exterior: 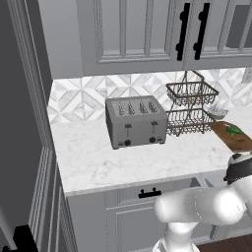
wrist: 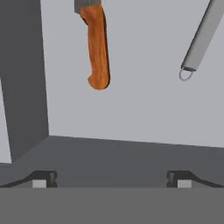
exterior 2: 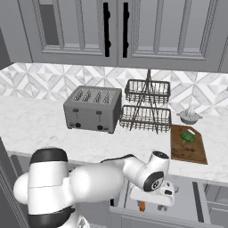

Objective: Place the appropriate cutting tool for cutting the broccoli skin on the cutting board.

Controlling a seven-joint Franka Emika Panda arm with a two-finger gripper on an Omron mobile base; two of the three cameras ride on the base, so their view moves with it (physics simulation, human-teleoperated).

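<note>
The cutting tool [wrist: 97, 46] lies on the pale floor of an open drawer, its orange-red handle pointing toward me and its grey metal part cut off by the frame's upper edge. My gripper [wrist: 111, 178] hovers over the drawer, open, short of the handle and holding nothing. From the right base view the hand [exterior 2: 149, 199] reaches down into the drawer beside an orange bit of the tool [exterior 2: 141, 206]. The brown cutting board [exterior 2: 189, 149] [exterior: 235, 139] lies on the counter to the right, with the green broccoli [exterior 2: 188, 137] [exterior: 233, 130] on its far part.
A grey slim utensil with a ring end [wrist: 199, 39] lies in the drawer to the right of the tool. The drawer's dark side wall [wrist: 22, 87] is close on the left. On the counter stand a toaster [exterior: 135, 121], a two-tier wire rack [exterior 2: 146, 104] and a juicer [exterior 2: 189, 116].
</note>
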